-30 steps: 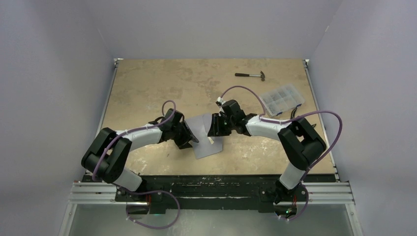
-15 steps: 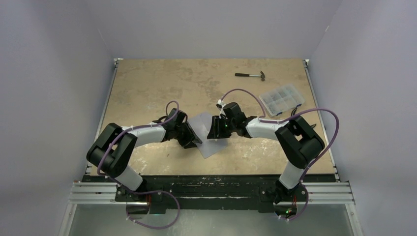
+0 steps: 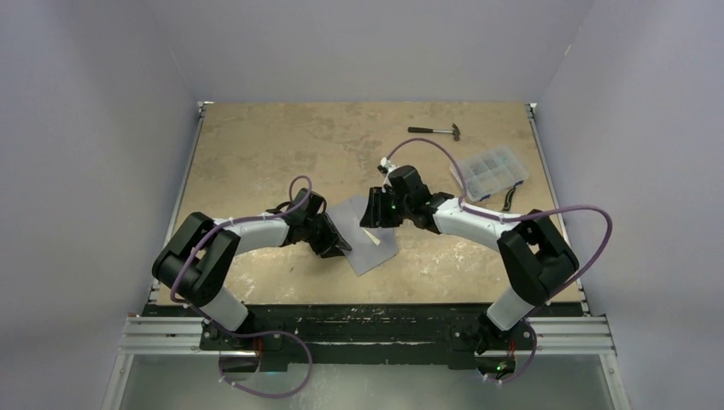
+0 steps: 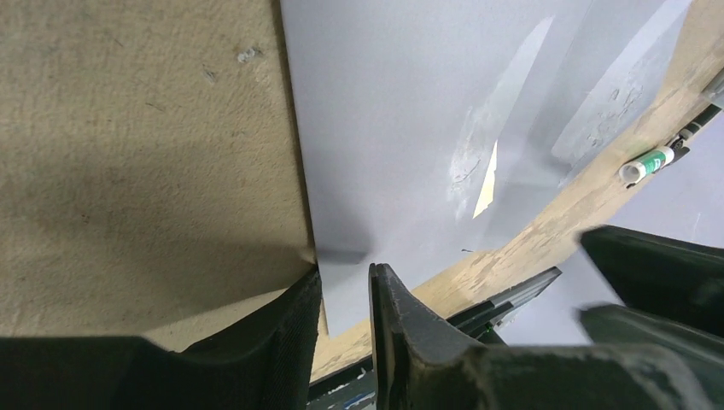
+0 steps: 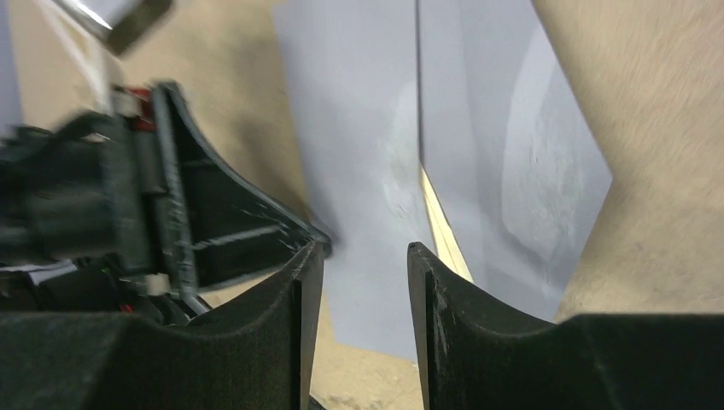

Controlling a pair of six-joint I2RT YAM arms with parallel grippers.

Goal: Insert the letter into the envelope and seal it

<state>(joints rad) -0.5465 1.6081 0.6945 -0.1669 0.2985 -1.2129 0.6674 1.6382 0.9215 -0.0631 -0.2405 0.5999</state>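
The grey-blue envelope (image 3: 369,243) lies flat on the table between my two grippers. It also shows in the left wrist view (image 4: 401,120) and the right wrist view (image 5: 367,137). The cream letter (image 3: 374,238) is inside it; only a thin sliver shows at the flap edge, seen in the left wrist view (image 4: 485,184) and the right wrist view (image 5: 444,226). My left gripper (image 3: 341,247) is down at the envelope's left edge, jaws a narrow gap apart and straddling that edge (image 4: 344,282). My right gripper (image 3: 370,224) is open and empty just above the envelope's far side (image 5: 365,256).
A hammer (image 3: 435,131) lies at the back right of the table. A clear compartment box (image 3: 490,170) sits just behind my right forearm. The table's front edge and metal rail (image 3: 367,312) run close below the envelope.
The right gripper has drawn back and up off the envelope. The left gripper shifted slightly right with the envelope's edge. The cream sliver of the letter shows longer now.
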